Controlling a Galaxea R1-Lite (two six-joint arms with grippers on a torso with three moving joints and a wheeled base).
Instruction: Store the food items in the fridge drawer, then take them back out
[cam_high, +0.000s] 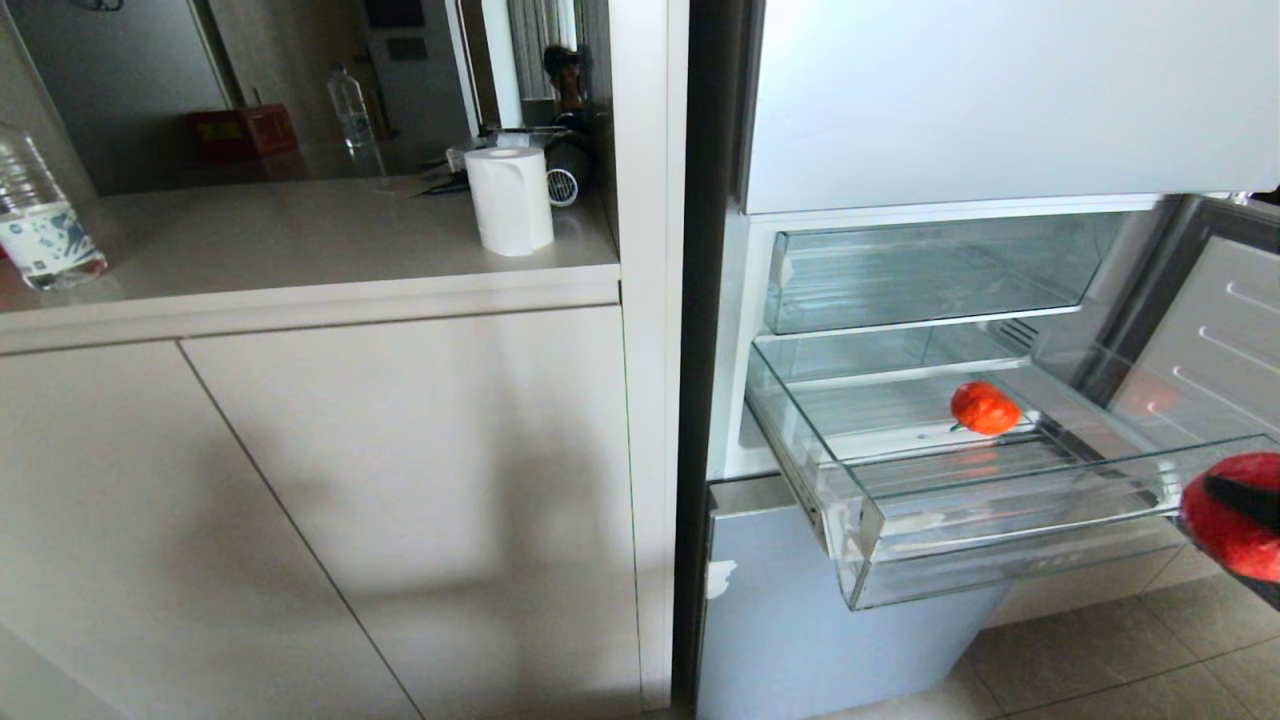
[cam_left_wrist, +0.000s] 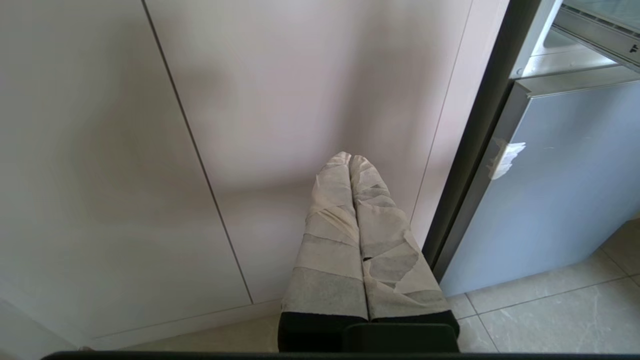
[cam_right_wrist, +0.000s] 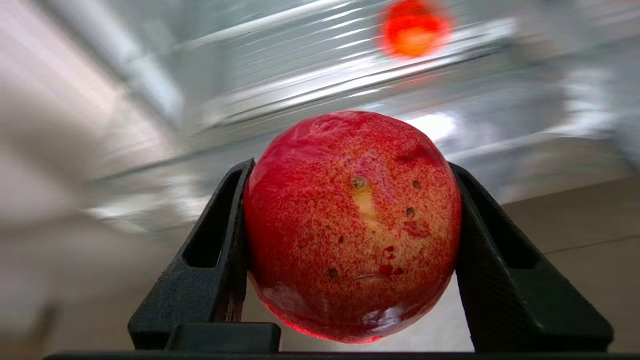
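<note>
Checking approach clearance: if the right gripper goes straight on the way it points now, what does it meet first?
Probably the drawer. The right gripper, shut on a red fruit, points at the clear drawer, where a tomato lies farther in. Nothing shows between them, but the view is blurred, so depth is uncertain.

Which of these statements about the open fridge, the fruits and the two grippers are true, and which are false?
1. The small red-orange tomato lies inside the pulled-out clear plastic drawer. True.
2. The right gripper is empty. False: its black fingers clamp a large speckled red fruit.
3. The left gripper has its taped fingers together and holds nothing. True.
4. The white paper roll stands inside the fridge. False: it stands on the beige countertop, left of the fridge.
5. The red fruit already rests in the drawer. False: in the head view it is at the right edge, outside the drawer's front corner.
</note>
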